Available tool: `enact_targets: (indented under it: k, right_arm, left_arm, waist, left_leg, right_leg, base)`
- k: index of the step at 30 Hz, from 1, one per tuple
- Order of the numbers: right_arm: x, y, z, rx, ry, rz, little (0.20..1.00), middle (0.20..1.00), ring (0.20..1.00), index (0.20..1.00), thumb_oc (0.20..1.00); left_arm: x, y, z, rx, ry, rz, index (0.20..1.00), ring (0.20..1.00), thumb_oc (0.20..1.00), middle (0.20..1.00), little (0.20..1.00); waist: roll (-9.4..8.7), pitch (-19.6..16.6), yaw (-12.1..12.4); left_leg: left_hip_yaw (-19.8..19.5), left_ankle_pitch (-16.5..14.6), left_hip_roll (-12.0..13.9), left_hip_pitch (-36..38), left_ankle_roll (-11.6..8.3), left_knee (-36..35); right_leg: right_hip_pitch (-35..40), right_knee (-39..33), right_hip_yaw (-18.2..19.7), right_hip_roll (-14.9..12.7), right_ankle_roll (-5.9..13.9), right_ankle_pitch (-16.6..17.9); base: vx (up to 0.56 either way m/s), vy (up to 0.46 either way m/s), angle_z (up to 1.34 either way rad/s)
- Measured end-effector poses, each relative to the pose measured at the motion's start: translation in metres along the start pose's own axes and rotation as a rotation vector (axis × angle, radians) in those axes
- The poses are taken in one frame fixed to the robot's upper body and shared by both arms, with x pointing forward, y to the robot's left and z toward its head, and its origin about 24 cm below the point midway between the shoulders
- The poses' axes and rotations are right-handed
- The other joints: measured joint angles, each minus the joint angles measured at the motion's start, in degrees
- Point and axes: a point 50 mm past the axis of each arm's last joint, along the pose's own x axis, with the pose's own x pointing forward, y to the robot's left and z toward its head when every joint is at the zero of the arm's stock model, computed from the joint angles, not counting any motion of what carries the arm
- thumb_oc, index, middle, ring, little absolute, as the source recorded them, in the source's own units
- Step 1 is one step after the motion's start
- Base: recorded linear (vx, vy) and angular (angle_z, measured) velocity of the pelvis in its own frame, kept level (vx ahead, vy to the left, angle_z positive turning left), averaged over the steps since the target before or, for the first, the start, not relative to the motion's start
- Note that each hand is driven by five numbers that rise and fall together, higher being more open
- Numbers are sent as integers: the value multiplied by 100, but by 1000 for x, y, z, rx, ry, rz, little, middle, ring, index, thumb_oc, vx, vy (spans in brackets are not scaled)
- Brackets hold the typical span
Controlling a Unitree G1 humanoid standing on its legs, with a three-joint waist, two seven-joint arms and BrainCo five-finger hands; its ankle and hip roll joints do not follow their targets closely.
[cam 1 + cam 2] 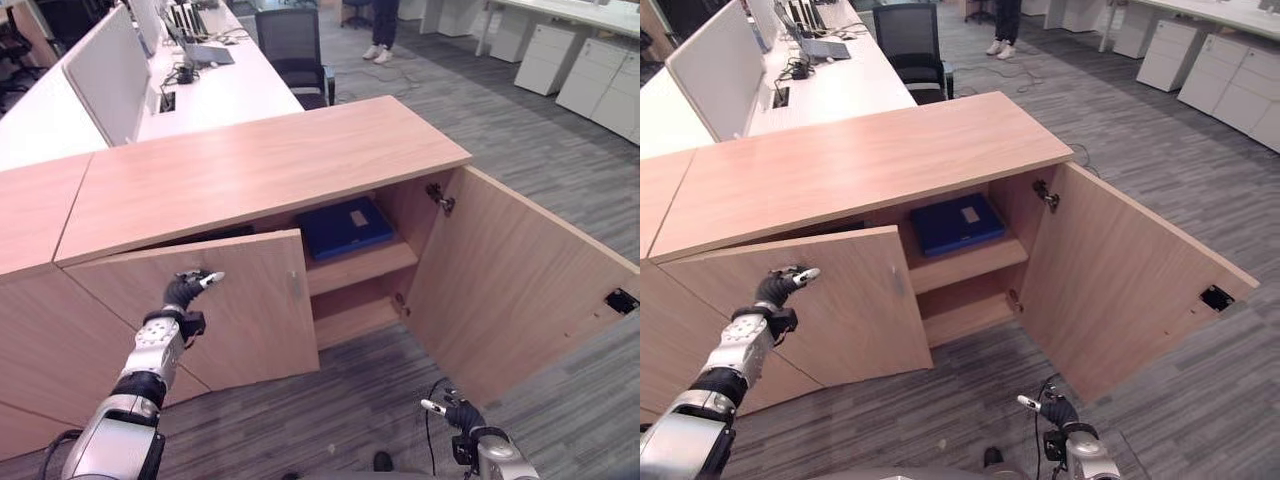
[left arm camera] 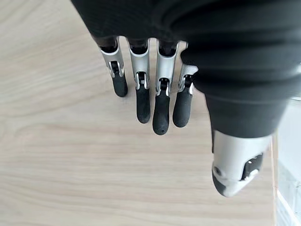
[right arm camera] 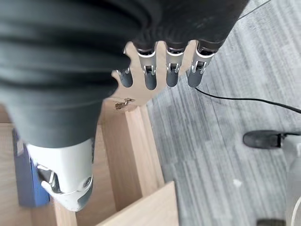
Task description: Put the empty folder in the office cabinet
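A blue folder [image 1: 345,227] with a white label lies flat on the upper shelf inside the wooden office cabinet [image 1: 270,160]. The cabinet's right door [image 1: 520,285] stands wide open and its left door [image 1: 215,305] is partly closed. My left hand [image 1: 187,291] is raised against the face of the left door near its top edge, fingers [image 2: 160,110] straight and close to the wood, holding nothing. My right hand [image 1: 452,413] hangs low over the carpet in front of the open right door, fingers [image 3: 171,73] straight and empty.
A white desk [image 1: 215,90] with a divider screen and a laptop stands behind the cabinet, with a black office chair [image 1: 295,50] beside it. A person's legs [image 1: 380,30] stand farther back. White drawer units [image 1: 590,70] line the far right. Grey carpet [image 1: 380,390] lies before the cabinet.
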Motion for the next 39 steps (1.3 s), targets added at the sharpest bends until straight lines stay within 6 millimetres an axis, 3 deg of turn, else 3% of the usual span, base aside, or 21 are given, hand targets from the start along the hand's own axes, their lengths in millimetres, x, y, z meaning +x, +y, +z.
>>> enact_targets:
  k: [10, 23, 28, 29, 31, 34, 36, 38, 39]
  right_arm:
    - [0, 1, 1, -1, -3, 11, 1000, 1000, 1000, 1000, 1000]
    - [1, 4, 2, 2, -9, 18, 1000, 1000, 1000, 1000, 1000]
    - [1, 5, 2, 6, -10, 18, 1000, 1000, 1000, 1000, 1000]
    - [1, 6, 2, 7, -11, 18, 1000, 1000, 1000, 1000, 1000]
    - [1, 4, 3, 16, -13, 6, 1000, 1000, 1000, 1000, 1000]
    - [2, 0, 8, 54, -33, -21, 1000, 1000, 1000, 1000, 1000]
    - [5, -1, 17, 58, -50, -31, 1000, 1000, 1000, 1000, 1000]
    - [9, -6, 31, 74, -84, -58, 1000, 1000, 1000, 1000, 1000]
    - [11, -4, 38, 74, -101, -57, 1000, 1000, 1000, 1000, 1000]
  left_arm:
    - [11, 13, 28, 19, -47, 43, 1000, 1000, 1000, 1000, 1000]
    - [15, 11, 41, 10, -74, 61, 1000, 1000, 1000, 1000, 1000]
    - [12, -24, 48, -15, -158, -38, 1000, 1000, 1000, 1000, 1000]
    - [9, -39, 47, -29, -179, -77, 1000, 1000, 1000, 1000, 1000]
    - [-12, -71, 32, -73, -223, -194, 1000, 1000, 1000, 1000, 1000]
    - [-44, -109, -9, -144, -154, -320, 1000, 1000, 1000, 1000, 1000]
    - [-55, -114, -29, -146, -93, -341, 1000, 1000, 1000, 1000, 1000]
    - [-67, -119, -43, -164, -55, -371, 1000, 1000, 1000, 1000, 1000]
    - [-73, -117, -55, -158, -8, -383, 1000, 1000, 1000, 1000, 1000]
  waist:
    - [-235, 112, -52]
    - [-345, 170, -76]
    - [-347, 176, 28]
    - [-333, 185, 54]
    - [-280, 219, 66]
    - [-200, 269, 79]
    - [-142, 335, 177]
    - [-41, 465, 264]
    - [-30, 559, 277]
  left_leg:
    - [179, -3, -25, -46, 37, 1]
    - [176, -17, -38, -145, 49, 0]
    - [141, 0, -51, -196, 48, 2]
    - [106, 0, -52, -184, 48, 2]
    - [34, -3, -67, -108, 65, 2]
    - [9, -29, -92, -27, 95, 2]
    - [40, -33, -104, -22, 104, 1]
    - [253, -64, -44, -7, 153, 3]
    - [339, -47, -28, 21, 182, 3]
  right_leg:
    - [-106, 1, 137, -19, 30, 22]
    - [-234, 1, 145, -39, 59, 39]
    - [-243, 2, 99, -57, 80, 61]
    - [-210, 2, 59, -63, 55, 81]
    - [-96, 8, -23, -80, 51, 78]
    - [-7, 35, -60, -104, 27, 54]
    - [-142, 246, -107, -85, 33, 59]
    - [-466, 691, -511, -82, 57, 46]
    - [-693, 1059, -741, -167, 254, -98]
  base:
    - [10, 24, -8]
    - [-1, 0, 0]
    - [-17, 1, 4]
    - [-40, 0, 15]
    - [-36, -9, 17]
    - [-75, -3, 6]
    - [-168, -1, -19]
    - [-99, -56, -47]
    - [-27, -161, -33]
